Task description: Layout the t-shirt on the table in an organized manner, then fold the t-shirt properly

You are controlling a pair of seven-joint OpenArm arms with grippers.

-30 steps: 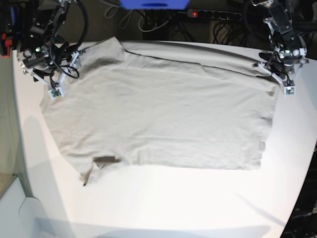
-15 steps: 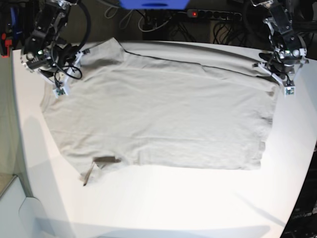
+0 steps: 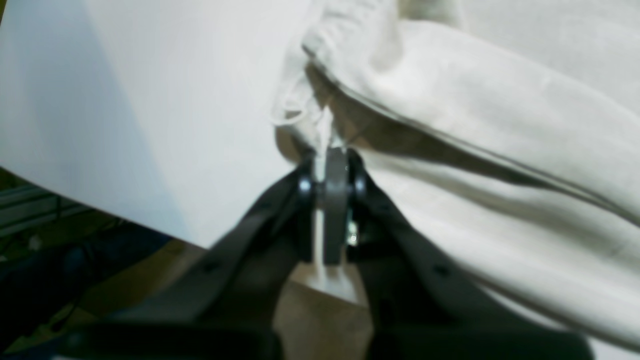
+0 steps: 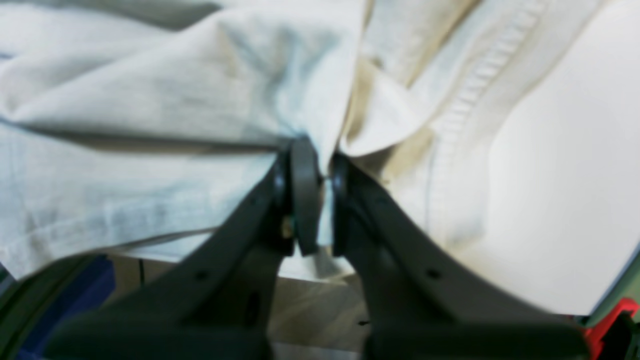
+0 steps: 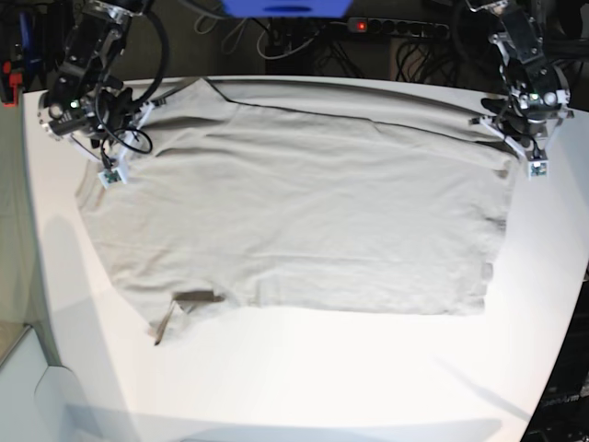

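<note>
The t-shirt (image 5: pixel 294 216) lies spread almost flat on the white table (image 5: pixel 304 387), with a small dark flap turned up at its near left corner. At the far left, the right gripper (image 4: pixel 312 167) pinches bunched cloth. At the far right, the left gripper (image 3: pixel 330 160) pinches the shirt's edge.

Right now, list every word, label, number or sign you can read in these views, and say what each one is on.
No text can be read in any view.
t-shirt: no print; a dark patch near the hem carries no legible writing.
Small white tags by the right gripper and left gripper: too small to read.
table: plain, unmarked.
</note>
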